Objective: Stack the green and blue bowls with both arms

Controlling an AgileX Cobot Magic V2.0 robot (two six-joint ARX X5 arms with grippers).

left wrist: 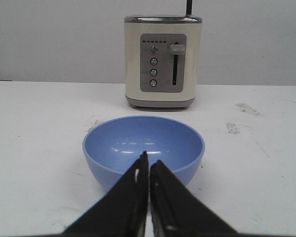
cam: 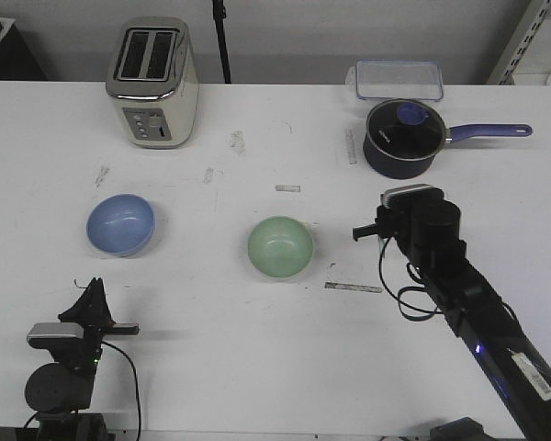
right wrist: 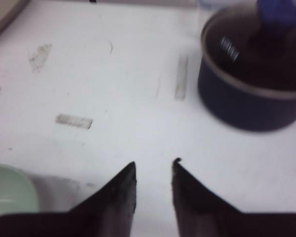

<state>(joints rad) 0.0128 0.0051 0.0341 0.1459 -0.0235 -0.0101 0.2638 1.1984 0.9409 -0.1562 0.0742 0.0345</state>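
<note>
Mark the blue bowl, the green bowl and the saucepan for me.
blue bowl (cam: 119, 223): front view, centre of its inside.
green bowl (cam: 280, 246): front view, centre of its inside.
saucepan (cam: 402, 158): front view, on its dark front wall.

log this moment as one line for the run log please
stage: pre-grasp | left gripper: shut, facing blue bowl | right gripper: nearly shut, empty, between green bowl and saucepan | bowls: apart, unstacked

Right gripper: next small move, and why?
Probably swing the right gripper toward the pale green glossy bowl and line its slightly parted fingers up over the near rim. Both bowls sit apart and ungrasped on the white table; this gripper holds nothing and the green bowl lies beside it. The light blue glossy bowl faces the shut left gripper.
</note>
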